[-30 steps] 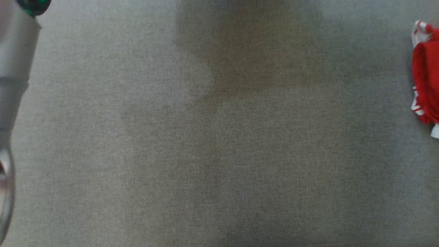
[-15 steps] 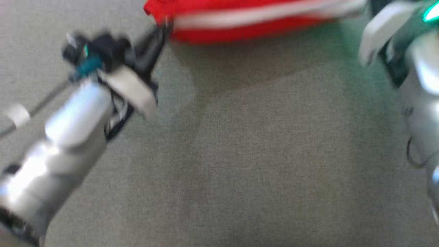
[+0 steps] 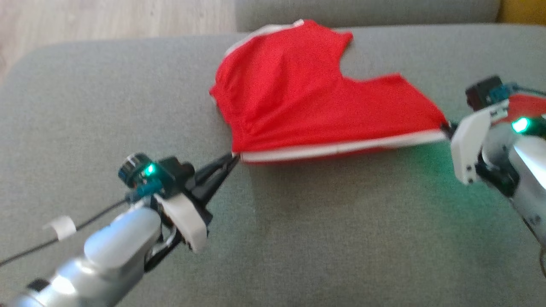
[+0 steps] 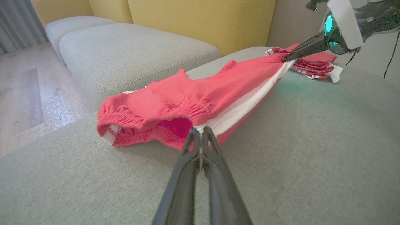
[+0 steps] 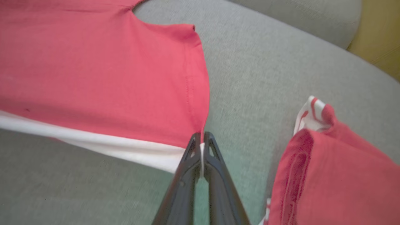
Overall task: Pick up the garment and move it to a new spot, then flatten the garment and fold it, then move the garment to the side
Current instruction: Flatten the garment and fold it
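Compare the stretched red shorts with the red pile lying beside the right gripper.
The shorts are spread wide; the pile is bunched up small. The shorts are pinched at two corners by the left gripper and right gripper; the pile lies free, untouched. Both are red with white trim, on the grey cushion.

Red garment (image 3: 298, 106) w/ white stripe; grey cushion (image 3: 341, 238); yellow backrest (image 4: 200, 22); folded cloth (image 5: 337, 175) red & white.

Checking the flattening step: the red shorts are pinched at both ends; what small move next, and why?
Probably lower the left gripper and right gripper together: red shorts hang taut between shut jaws, striped edge lifted off the grey cushion.
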Robot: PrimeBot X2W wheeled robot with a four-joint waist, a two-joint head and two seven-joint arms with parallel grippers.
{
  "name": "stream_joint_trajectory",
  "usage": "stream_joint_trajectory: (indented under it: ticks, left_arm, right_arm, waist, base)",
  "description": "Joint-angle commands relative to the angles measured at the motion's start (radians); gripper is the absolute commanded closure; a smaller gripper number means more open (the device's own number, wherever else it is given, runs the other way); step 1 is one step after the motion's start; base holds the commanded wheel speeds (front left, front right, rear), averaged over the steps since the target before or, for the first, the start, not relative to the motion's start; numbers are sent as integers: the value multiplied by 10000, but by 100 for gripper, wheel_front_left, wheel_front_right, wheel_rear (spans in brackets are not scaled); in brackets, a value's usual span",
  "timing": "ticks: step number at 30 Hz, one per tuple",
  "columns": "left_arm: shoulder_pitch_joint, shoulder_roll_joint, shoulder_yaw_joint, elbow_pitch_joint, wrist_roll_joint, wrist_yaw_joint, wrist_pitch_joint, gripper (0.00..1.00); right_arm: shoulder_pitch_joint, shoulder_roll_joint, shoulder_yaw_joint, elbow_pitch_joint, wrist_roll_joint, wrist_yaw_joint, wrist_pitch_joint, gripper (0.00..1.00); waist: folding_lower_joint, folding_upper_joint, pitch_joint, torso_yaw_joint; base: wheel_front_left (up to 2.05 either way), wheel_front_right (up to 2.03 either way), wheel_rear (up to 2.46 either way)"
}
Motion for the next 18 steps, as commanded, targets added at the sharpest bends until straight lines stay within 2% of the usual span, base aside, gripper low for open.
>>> stream_joint_trajectory:
  ticks: [1,4,5,10,12,15,18]
  left_arm:
    - [-119,390,356,-203,114,16,-96,100]
    - [356,420,303,-334,249,24,-96,100]
    - [752,453,276,-488,253,58,-96,100]
    - [1786,653,65,-1117,174,188,-92,100]
    - [1954,700,30,-1289,155,245,-77,100]
    - [2370,799,-49,-1901,133,469,-23,100]
    - [2662,900,-62,-2544,57,752,36,100]
  right_arm:
    - [262,-630,296,-589,557,-9,356,100]
    - [785,-1318,795,-1427,1501,-9,966,100]
    - [1139,-1730,1119,-1956,1960,-9,1318,100]
    - [2084,-2689,1857,-3414,2753,-9,1993,100]
    - [2238,-2910,1939,-3698,2852,-9,2119,100]
    - [2647,-3579,2046,-4478,2936,-9,2336,100]
    - [2959,-3975,1736,-5017,3034,-9,2239,100]
  waist:
    - [2,-1,-465,89]
    - [2,-1,-890,75]
    - [2,-1,-1204,45]
    - [2,-1,-1874,-19]
    - [2,-1,-1939,-20]
    - [2,-1,-2072,29]
    - [2,-1,-2116,89]
  base:
    - [0,0,0]
    - [0,0,0]
    - [0,0,0]
    - [0,0,0]
    - [0,0,0]
    - [0,0,0]
    - [0,0,0]
